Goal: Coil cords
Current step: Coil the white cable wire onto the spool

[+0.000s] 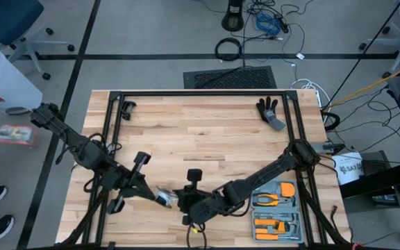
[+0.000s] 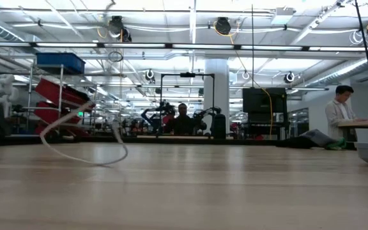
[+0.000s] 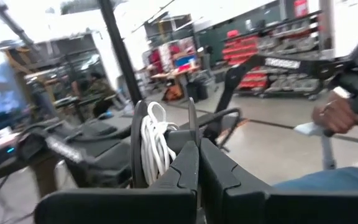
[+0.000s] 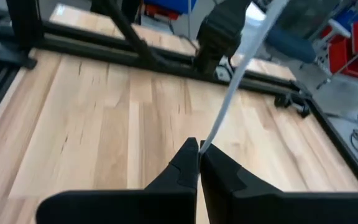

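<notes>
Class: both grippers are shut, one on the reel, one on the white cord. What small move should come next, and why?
Probably the right gripper should carry the white cord around the reel for another turn. The left gripper holds the reel, partly wound, while loose cord still hangs above the table.

Bright even overhead lighting, ceiling strip lamps (image 2: pixel 190 29) glaring white, soft faint shadows on the pale counter (image 1: pixel 207 132), near counter blurred at table level, left wrist background motion-smeared, white cord (image 4: pixel 241 68) streaked
</notes>
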Controlling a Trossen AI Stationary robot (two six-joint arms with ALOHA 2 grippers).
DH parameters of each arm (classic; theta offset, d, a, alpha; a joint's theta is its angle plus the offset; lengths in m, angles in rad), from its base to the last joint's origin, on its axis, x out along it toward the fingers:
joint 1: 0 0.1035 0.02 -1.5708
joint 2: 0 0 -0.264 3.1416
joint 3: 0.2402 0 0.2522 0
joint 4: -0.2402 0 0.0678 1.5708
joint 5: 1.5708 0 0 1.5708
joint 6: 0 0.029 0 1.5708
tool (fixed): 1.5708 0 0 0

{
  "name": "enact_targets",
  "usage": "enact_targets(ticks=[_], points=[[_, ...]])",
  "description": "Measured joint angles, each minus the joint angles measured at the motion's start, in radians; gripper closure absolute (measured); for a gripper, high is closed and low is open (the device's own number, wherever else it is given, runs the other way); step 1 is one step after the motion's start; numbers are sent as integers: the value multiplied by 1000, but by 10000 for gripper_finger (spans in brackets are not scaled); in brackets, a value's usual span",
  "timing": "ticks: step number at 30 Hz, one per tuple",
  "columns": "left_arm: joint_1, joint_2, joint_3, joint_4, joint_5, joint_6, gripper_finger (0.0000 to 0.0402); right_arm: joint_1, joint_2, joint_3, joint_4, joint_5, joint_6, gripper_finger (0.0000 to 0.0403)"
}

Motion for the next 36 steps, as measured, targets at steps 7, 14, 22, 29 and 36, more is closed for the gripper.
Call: enact_targets(ticks=[7,14,22,29,36], points=[[0,-23,0,-89,-34,-18,400,4,-12,0,-75,-47,26,403],[0,-24,1,-120,-43,-27,400,3,-53,0,-175,-87,105,371],[0,-24,1,-116,-87,-37,400,33,-104,0,-383,-78,281,283],[1,-25,1,-115,-119,-53,400,85,-18,0,-303,-35,332,262],[0,-25,0,-115,-119,-65,400,98,78,-2,-277,124,330,261]])
